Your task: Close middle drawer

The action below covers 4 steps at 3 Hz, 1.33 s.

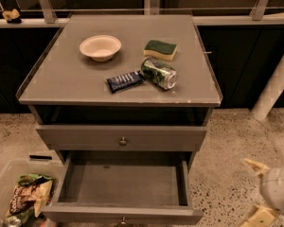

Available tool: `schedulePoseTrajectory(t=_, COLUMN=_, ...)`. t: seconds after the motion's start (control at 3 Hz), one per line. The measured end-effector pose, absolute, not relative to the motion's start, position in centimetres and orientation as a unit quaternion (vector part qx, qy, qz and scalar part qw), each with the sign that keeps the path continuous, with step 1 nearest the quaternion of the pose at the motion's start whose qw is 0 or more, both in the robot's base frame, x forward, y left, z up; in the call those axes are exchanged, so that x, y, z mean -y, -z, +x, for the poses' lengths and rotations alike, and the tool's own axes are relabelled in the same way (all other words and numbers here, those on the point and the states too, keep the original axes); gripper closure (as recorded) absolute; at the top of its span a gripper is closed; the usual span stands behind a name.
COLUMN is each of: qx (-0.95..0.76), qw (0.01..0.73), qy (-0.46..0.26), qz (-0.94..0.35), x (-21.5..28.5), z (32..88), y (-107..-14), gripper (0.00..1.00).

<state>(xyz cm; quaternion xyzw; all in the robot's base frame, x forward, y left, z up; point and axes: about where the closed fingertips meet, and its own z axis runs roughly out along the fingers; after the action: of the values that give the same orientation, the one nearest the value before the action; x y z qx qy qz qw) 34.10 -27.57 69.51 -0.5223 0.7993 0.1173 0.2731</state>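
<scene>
The middle drawer (123, 183) is pulled far out of the grey cabinet (42, 96). It is a wide, shallow grey box, empty inside, with a low front and a small round knob (123, 219) at the bottom edge of the view. Above it is the taller-fronted upper drawer (85, 138), nearly shut, with its own knob (123, 141). The lowest drawer is hidden under the open one. My gripper (254, 191) is at the bottom right, to the right of the open drawer's front corner and apart from it, with its two pale fingers spread and empty.
On the cabinet top lie a cream bowl (100, 47), a green-and-yellow sponge (160, 49), a green can (159, 73) on its side and a dark snack bar (125, 81). A clear bin (2, 183) with snack bags (31, 193) stands on the floor at left. A white post (274, 86) rises at right.
</scene>
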Motion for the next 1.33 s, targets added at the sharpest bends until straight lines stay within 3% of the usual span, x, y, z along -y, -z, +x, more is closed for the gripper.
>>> schedulePoseTrajectory(t=0.33, qx=-0.792, qw=0.273, qy=-0.175, qz=-0.517, x=22.5, z=33.9, y=-62.8, gripper=0.0)
schedulePoseTrajectory(t=1.0, qx=-0.795, qw=0.255, qy=-0.165, qz=-0.526, x=22.1, z=33.9, y=-62.2, gripper=0.0)
schedulePoseTrajectory(t=1.33, qx=-0.805, qw=0.191, qy=-0.156, qz=-0.54, x=22.0, z=33.1, y=-58.2, gripper=0.0)
